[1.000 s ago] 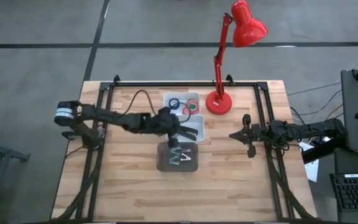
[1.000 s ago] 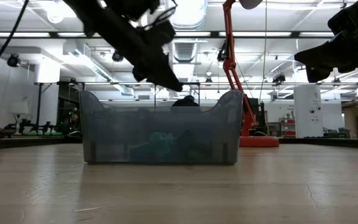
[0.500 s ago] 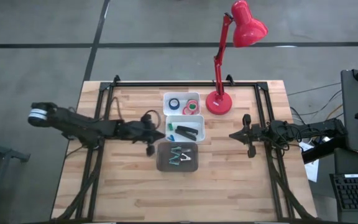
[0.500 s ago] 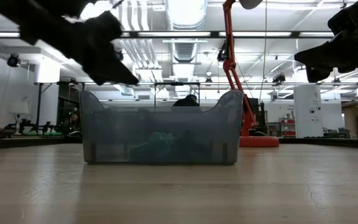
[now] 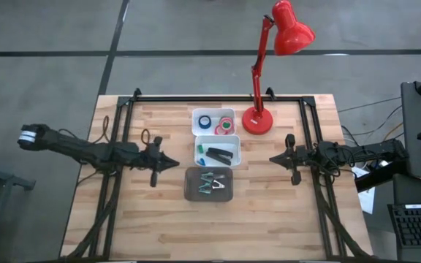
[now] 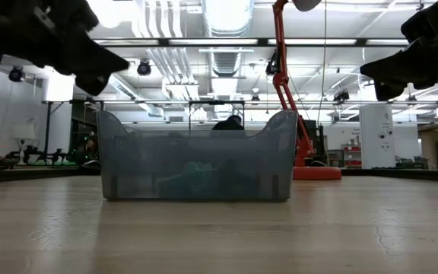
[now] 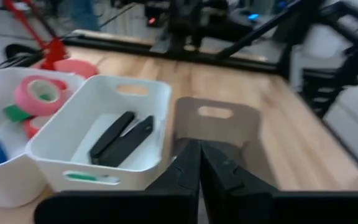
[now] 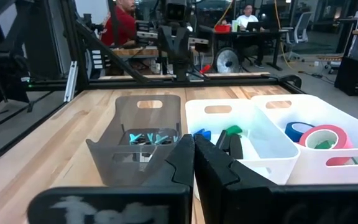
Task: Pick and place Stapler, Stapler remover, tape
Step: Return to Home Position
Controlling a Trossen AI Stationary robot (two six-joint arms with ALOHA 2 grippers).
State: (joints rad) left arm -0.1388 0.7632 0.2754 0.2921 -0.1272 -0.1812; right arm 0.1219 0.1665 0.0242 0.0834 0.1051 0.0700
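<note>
The middle of the table [image 5: 269, 219] is occupied by three bins in a row: far white bin [image 5: 214, 111], near white bin [image 5: 237, 150], dark bin [image 5: 187, 183]. A red lamp [image 5: 256, 120] is stood just beside the far white bin. Bare wood is left either side, up to the left gripper [image 5: 168, 164] and right gripper [image 5: 275, 158].

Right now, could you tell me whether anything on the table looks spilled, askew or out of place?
Nothing stands out: tape, staplers and removers lie inside the bins, the lamp stands upright, and the left gripper and right gripper hover clear.
</note>
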